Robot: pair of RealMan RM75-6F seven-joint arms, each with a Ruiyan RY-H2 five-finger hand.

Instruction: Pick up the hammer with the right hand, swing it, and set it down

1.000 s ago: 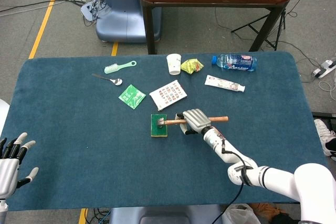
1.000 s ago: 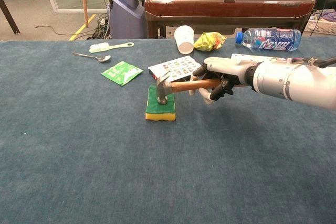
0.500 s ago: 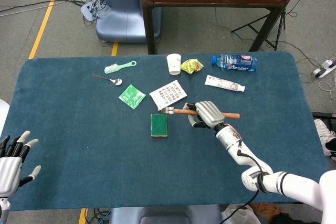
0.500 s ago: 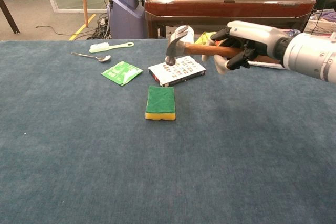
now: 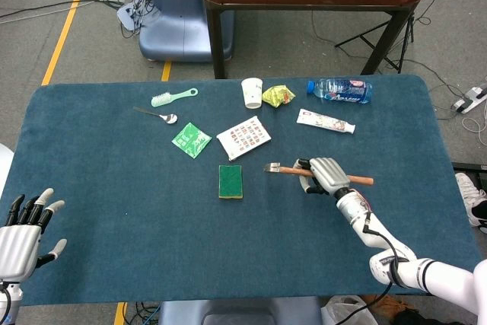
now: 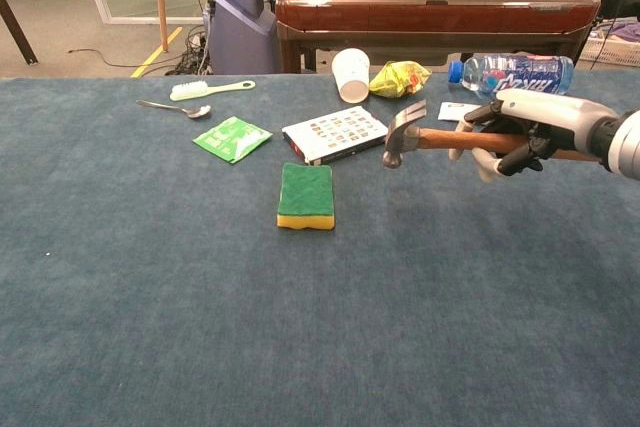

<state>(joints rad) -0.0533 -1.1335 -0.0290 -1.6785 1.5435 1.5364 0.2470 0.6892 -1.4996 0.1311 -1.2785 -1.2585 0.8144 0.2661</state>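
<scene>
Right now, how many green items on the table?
4. Brush at far left beside the spoon, packet left of the card sheet, sponge mid-table, crumpled yellow-green wrapper by the cup. Nothing looks hidden.

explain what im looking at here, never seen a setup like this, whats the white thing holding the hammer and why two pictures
It is a robot with two arms, each ending in a mechanical hand. Both pictures show the same moment: the head view looks down from above, the chest view looks across the table from lower down.

The right hand grips a hammer by its wooden handle and holds it in the air, head pointing toward the robot's left. The left hand holds nothing, fingers spread, at the near corner of the blue table.

On the table lie a green and yellow sponge, a card box, a green packet, a spoon, a brush, a paper cup, a yellow wrapper, a water bottle and a tube.
</scene>
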